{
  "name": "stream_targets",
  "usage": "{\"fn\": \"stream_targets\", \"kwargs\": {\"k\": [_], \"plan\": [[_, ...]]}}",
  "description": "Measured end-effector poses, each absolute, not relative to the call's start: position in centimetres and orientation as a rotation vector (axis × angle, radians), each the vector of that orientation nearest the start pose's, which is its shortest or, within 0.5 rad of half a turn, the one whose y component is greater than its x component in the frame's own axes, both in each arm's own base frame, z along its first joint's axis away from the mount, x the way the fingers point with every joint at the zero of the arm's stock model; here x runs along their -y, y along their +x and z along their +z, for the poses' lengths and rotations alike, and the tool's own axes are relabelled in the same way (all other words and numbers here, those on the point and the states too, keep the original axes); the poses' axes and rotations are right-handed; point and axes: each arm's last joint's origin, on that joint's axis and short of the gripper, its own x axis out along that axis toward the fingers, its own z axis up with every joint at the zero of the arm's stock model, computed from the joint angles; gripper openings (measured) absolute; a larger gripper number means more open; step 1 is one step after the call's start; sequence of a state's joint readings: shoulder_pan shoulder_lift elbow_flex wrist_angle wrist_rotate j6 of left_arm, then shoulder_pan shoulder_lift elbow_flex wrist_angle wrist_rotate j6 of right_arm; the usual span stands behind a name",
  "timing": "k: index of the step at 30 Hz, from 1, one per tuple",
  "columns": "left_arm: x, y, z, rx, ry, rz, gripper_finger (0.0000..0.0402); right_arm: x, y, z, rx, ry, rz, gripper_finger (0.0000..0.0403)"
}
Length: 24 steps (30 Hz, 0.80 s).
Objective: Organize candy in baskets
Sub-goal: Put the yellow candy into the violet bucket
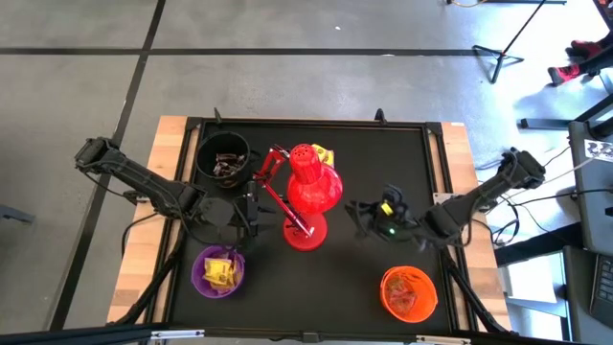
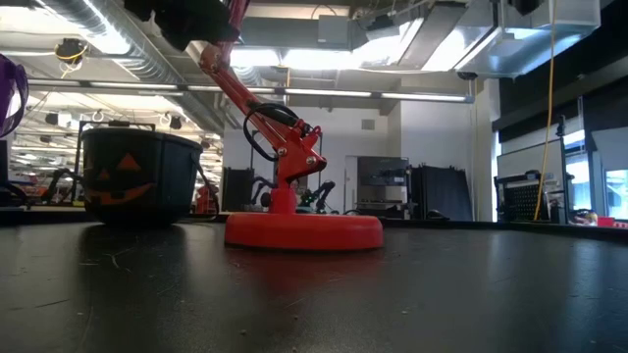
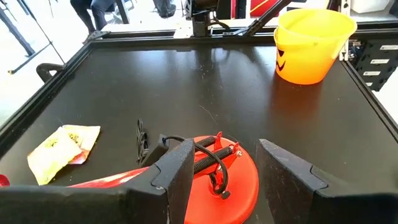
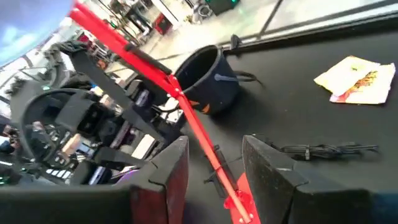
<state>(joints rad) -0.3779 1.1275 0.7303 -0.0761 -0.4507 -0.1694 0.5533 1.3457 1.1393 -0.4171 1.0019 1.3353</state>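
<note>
Both hands are being held open and empty: the left hand (image 1: 251, 213) left of centre, the right hand (image 1: 369, 218) right of centre. Between them, the lamp (image 1: 308, 196) is shielding a yellow candy (image 1: 323, 154) above; it could be toppled. The buckets (image 1: 218, 158) are being kept apart.

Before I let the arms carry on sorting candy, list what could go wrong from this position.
1. The red lamp stands mid-table between both arms; the left pincer, open, is right beside its jointed arm, so a swing could snag or tip it.
2. The one loose yellow candy lies behind the lamp head, so reaching it likely means crossing the lamp.
3. The right pincer, open and empty, also points at the lamp; both arms closing in might collide.
</note>
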Motion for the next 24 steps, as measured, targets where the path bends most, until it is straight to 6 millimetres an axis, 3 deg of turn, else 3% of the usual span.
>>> {"fn": "stream_targets", "kwargs": {"k": [14,24], "plan": [[7.8,22.6,25.8,-0.451,-0.005,0.089,0.0164,-7.5,27.1,32.0,-0.081,0.688,-0.802,0.0147],[7.8,22.5,25.6,-0.474,-0.007,0.078,0.0164,-5.0,27.8,32.0,-0.066,0.706,-0.869,0.0147]]}}
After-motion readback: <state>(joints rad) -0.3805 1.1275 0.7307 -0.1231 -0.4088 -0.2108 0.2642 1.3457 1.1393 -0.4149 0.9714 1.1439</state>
